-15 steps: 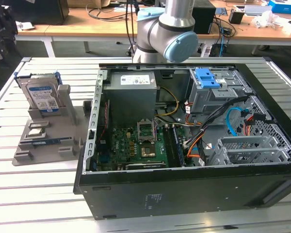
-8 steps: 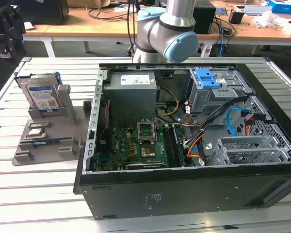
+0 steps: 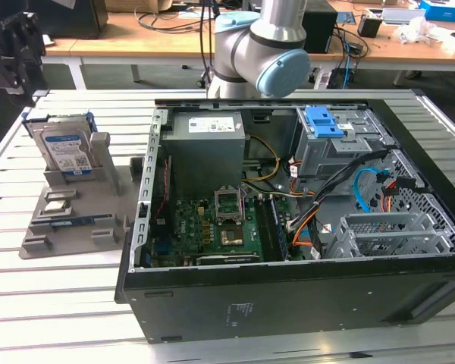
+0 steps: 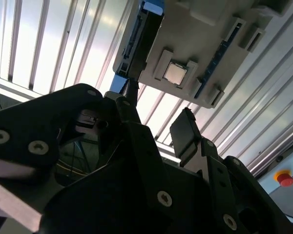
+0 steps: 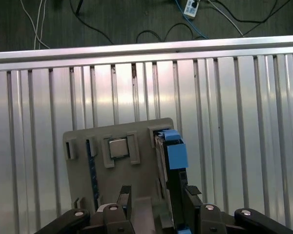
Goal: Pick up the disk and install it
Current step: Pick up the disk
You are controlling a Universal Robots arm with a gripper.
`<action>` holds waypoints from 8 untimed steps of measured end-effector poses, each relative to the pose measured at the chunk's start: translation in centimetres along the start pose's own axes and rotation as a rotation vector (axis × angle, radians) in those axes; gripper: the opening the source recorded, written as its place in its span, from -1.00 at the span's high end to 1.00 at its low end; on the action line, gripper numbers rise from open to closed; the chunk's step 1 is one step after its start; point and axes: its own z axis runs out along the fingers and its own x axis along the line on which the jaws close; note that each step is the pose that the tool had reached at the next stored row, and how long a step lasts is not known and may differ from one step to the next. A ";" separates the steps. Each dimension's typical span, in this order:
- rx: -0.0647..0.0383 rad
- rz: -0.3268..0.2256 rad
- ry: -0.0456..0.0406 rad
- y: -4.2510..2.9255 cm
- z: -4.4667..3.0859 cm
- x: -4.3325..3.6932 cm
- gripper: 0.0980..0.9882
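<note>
The disk stands on edge in a slot of a grey holder at the exterior view's left. It is a silver drive with a white-and-blue label and a blue frame. In both wrist views it appears edge-on, as the disk and the disk. My gripper hangs above the holder, apart from the disk. My gripper is open, one finger to each side of the disk's line, with nothing held. My gripper shows a clear gap between its fingers.
The grey holder also carries a square chip and a blue memory stick. An open computer case, with a blue bracket on its drive cage, lies on the exterior view's right. The slatted metal table ends at an edge rail.
</note>
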 end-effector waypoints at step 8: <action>0.000 0.000 0.0000 -0.83 0.82 -0.06 0.00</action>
